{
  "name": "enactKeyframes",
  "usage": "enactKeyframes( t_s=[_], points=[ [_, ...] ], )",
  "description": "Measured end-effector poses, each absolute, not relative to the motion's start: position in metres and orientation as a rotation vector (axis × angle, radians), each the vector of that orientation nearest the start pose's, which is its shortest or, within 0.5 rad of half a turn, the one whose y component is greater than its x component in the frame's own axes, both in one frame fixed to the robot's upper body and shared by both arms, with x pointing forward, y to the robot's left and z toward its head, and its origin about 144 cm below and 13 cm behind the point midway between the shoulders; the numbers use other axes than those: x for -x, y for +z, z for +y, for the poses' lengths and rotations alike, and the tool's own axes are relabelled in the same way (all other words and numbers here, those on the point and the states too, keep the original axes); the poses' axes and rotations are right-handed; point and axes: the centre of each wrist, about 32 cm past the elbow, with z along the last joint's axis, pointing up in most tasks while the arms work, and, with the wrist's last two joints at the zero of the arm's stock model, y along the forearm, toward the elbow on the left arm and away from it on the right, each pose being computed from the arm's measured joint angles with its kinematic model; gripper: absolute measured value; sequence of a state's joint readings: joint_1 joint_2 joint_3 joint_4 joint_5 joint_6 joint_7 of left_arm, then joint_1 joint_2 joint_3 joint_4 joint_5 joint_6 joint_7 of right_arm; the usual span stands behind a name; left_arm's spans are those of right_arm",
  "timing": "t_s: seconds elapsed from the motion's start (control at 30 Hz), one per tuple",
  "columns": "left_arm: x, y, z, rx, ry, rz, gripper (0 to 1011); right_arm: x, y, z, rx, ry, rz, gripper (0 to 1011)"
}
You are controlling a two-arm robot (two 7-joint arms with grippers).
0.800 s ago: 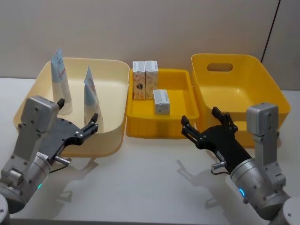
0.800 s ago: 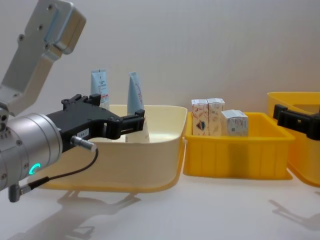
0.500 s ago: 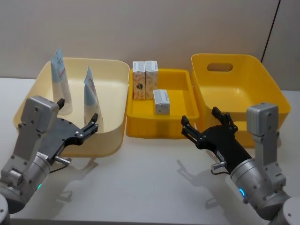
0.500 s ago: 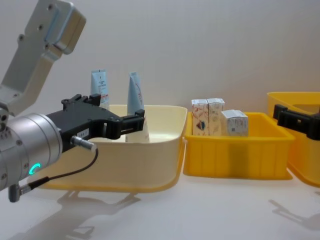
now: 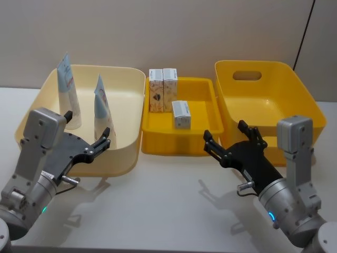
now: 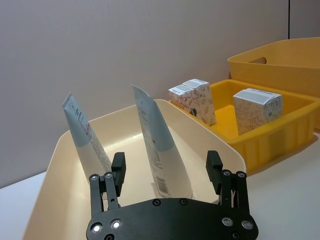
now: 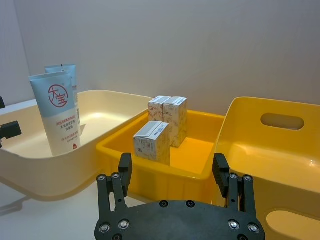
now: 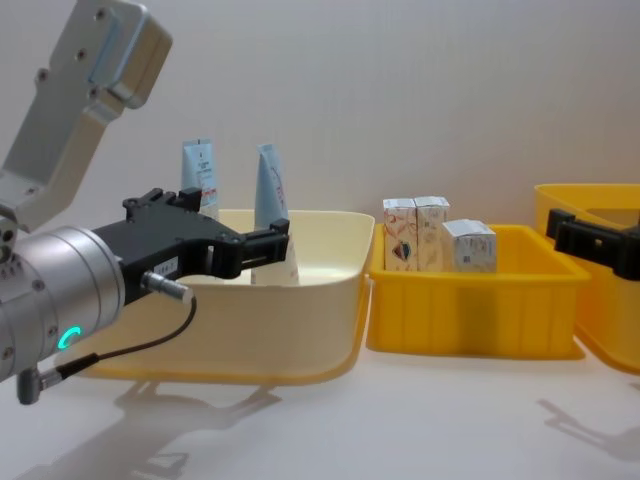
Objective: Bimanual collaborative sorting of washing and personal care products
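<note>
My head camera looks down from behind the left gripper [image 5: 87,125] and right gripper [image 5: 225,130]; my chest camera sits low, beside the left one, facing forward; each wrist camera peers closely between its own fingers [image 6: 118,172]; all four share the cartons [image 5: 169,89] ahead of the fingertips.

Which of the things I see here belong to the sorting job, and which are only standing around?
Job: rear tube, front tube, left carton, right carton, front carton, cream bin, yellow tray, big yellow bin; left gripper and right gripper, both open, hovering before the bins.
Only standing around: table.
</note>
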State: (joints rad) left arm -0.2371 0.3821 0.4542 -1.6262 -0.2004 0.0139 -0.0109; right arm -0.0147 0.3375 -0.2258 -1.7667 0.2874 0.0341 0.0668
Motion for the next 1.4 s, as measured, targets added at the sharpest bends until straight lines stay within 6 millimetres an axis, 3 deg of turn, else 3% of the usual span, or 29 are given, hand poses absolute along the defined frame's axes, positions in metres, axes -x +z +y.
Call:
enactKeyframes(
  t_s=[1.07, 1.4],
  points=[
    [-0.492, 1.204, 0.198, -0.061, 1.124, -0.268, 1003, -0.443, 1.189, -0.236, -0.025, -1.231, -0.072, 1001],
    [-0.492, 1.204, 0.198, -0.061, 1.124, -0.268, 1003, -0.447, 1.208, -0.215, 0.026, -1.244, -0.069, 1001]
  ],
)
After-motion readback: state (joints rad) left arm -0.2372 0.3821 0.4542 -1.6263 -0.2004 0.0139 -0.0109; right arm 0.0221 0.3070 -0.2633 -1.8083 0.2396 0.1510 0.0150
